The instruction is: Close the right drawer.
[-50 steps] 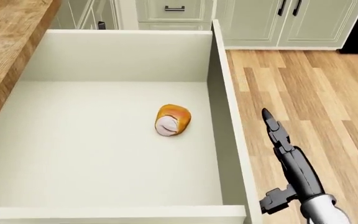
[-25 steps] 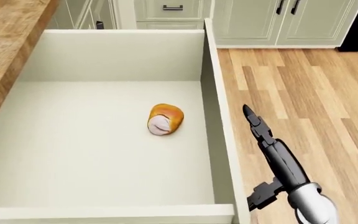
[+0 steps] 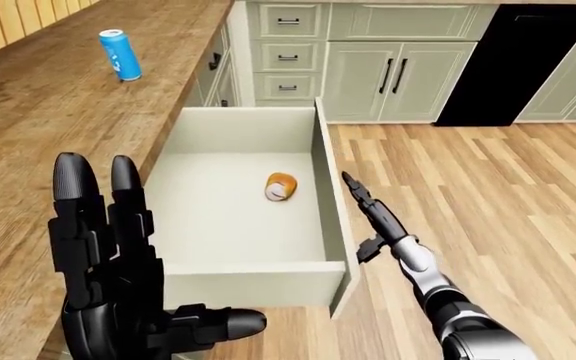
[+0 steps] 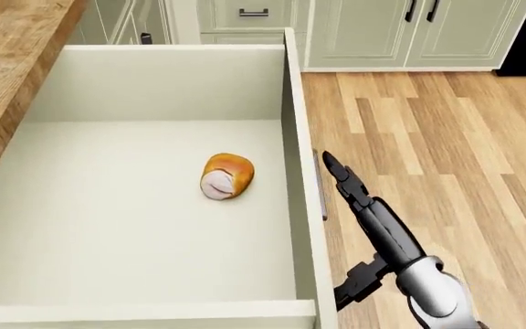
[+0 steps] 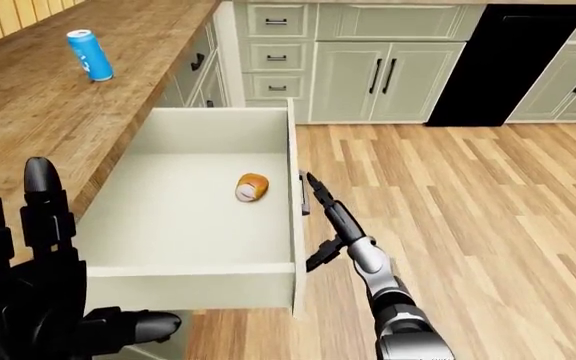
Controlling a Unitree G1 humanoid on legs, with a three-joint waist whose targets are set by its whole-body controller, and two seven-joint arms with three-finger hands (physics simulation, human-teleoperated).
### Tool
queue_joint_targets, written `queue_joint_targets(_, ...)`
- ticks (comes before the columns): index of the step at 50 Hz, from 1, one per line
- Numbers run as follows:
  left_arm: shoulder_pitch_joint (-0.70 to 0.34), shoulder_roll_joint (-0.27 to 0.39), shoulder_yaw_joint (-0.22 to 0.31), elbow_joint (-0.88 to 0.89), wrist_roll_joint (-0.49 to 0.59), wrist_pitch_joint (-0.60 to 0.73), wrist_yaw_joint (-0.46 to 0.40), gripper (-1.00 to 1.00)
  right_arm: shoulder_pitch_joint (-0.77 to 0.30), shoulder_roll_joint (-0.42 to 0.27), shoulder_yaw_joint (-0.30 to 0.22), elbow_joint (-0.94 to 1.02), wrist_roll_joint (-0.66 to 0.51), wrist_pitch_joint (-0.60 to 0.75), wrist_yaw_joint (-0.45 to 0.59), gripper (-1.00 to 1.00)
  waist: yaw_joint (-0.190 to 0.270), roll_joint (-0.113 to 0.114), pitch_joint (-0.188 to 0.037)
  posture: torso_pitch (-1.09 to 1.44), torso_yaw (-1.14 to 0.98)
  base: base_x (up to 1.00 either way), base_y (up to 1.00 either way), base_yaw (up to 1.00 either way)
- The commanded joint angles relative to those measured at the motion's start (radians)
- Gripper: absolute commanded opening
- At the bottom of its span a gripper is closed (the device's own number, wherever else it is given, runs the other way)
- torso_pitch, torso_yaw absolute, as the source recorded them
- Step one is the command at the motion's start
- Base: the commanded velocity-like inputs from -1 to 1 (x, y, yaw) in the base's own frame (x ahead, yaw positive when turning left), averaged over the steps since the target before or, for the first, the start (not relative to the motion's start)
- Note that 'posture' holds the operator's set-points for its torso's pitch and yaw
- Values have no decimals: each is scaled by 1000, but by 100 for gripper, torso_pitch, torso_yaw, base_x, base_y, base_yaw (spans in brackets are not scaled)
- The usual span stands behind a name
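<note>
Head view shows the drawer (image 4: 291, 171) pulled wide out, a bread roll (image 4: 225, 176) inside. The right hand (image 4: 359, 199), fingers straight and holding nothing, is right beside the drawer's front, near its handle (image 5: 302, 193). Next it likely must push left. Only the eye views show the left hand (image 3: 103, 255), spread and empty, and a blue can (image 3: 120, 54) far off on the counter (image 3: 28, 135).

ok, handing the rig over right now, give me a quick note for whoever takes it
Right robot hand: open, fingers straight, beside the drawer front near its handle; contact unclear.
Left robot hand: open, raised over the wooden counter, holding nothing.
Drawer: still wide open but pushed in a little, one small orange-and-white food item inside. Blue can on the counter, uninvolved.
Done: hand in place at the front panel.
Left: push the drawer all the way shut.
</note>
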Motion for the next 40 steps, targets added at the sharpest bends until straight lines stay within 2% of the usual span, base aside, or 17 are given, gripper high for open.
queue_joint_targets(1, -7, 1, 0, -35, -1, -20, 0, 100, -44, 10, -7, -55, 26, -45, -4, 100, 5, -1, -23, 0, 0, 0, 0, 0)
queue_joint_targets(40, -4, 0, 2, -44, -6, -17, -3, 100, -61, 58, 25, -28, -57, -47, 24, 100, 8, 0, -26, 0, 0, 0, 0, 0)
